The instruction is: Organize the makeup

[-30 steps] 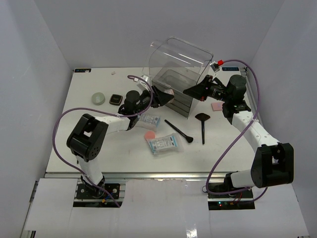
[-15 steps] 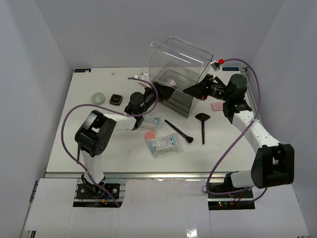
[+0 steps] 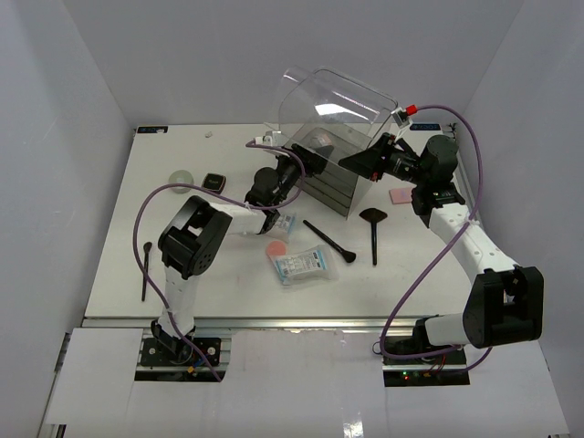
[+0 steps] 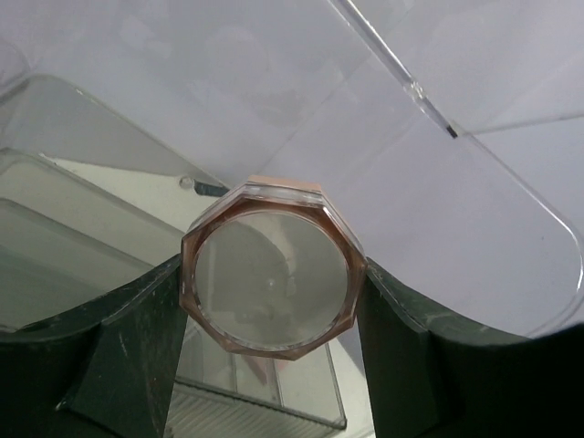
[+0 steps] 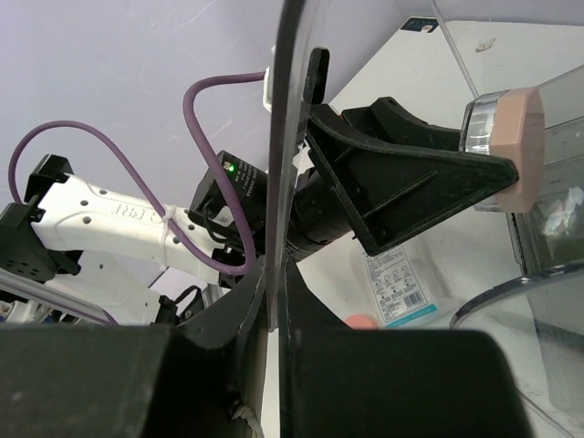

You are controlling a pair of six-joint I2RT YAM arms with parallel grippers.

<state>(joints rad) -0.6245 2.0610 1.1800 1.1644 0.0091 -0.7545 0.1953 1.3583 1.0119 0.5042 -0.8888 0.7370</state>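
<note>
Two arms. One clear box (image 3: 333, 137). Two brushes: plain brush (image 3: 330, 242), fan brush (image 3: 373, 228). One thin black stick (image 3: 145, 271). Two sachets: upper sachet (image 3: 281, 222), lower sachet (image 3: 301, 265). Two pink puffs: round puff (image 3: 276, 247), square puff (image 3: 399, 195). One pink jar (image 4: 272, 278). One pale round pad (image 3: 181, 180). One black case (image 3: 213, 182).

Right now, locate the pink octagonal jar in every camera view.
Top external: the jar is tiny and hard to make out, above centre, at the mouth of the clear box.
Left wrist: centre of the picture, facing the camera, clamped between the fingers.
Right wrist: right edge, upper half, seen side on.
Shared landmark: the raised clear lid.
</note>
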